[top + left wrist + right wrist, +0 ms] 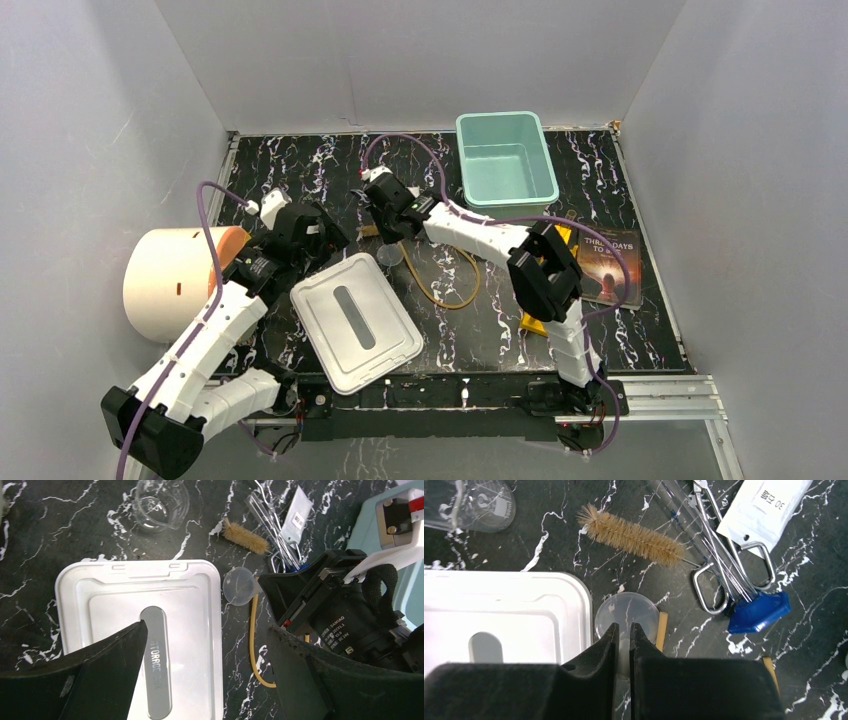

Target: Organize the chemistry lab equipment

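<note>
The funnel [626, 614] stands mouth-down on the dark marbled table [640, 190], just off the corner of the white lid [125, 605], and the right gripper [624, 629] has its two fingers drawn nearly together around what appears to be the funnel's narrow stem. That is the sensible place to pinch it, since the wide mouth would slip or flex. It is small, clear and slightly cloudy, with a round rim the table's veining shows through. One end of the amber tubing [661, 630] rests right beside it. Beyond lie the tan brush [631, 536], the thin metal tongs [719, 555] beside a glass measuring cylinder with a blue base, the white packet [761, 507] partly under the tongs, and the glass beaker [479, 502] farther off. The teal bin [505, 160] at the far edge is probably where everything goes. The left gripper [207, 627] hangs above the lid with fingers wide apart, holding nothing.
</note>
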Available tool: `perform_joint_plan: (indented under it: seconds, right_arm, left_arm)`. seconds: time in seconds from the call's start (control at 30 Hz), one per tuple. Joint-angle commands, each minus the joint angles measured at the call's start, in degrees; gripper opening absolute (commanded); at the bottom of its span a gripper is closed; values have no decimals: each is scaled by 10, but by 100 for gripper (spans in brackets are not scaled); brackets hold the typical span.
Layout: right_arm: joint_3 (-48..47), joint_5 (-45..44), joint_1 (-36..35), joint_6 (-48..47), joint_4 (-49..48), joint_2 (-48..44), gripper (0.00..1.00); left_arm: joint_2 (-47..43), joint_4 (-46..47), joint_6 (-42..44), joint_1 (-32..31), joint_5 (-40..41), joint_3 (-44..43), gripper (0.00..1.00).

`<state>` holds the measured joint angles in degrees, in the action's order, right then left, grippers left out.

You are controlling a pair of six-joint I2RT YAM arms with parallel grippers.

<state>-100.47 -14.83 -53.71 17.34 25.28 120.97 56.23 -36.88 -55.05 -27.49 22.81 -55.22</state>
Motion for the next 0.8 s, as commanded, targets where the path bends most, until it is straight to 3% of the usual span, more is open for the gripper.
perform_joint_plan:
  seconds: [0.0, 0.2, 0.4, 0.57, 0.77]
  right_arm:
    - [-33, 70, 42, 2, 22, -89, 0]
    - [-28, 244, 154, 55, 25, -168, 0]
    - [-2, 349, 293, 97, -13, -230, 0]
    - [6, 314, 374, 94, -5, -238, 0]
    - [-31, 179, 383, 14, 57, -191, 0]
  left_arm:
    - [-16, 54, 31, 4, -45, 12, 92]
    - [-18, 105, 35, 5, -63, 7, 96]
    - [22, 166, 60, 5, -63, -18, 97]
    - [88, 187, 101, 6, -68, -74, 97]
    - [154, 218, 104, 8, -92, -95, 97]
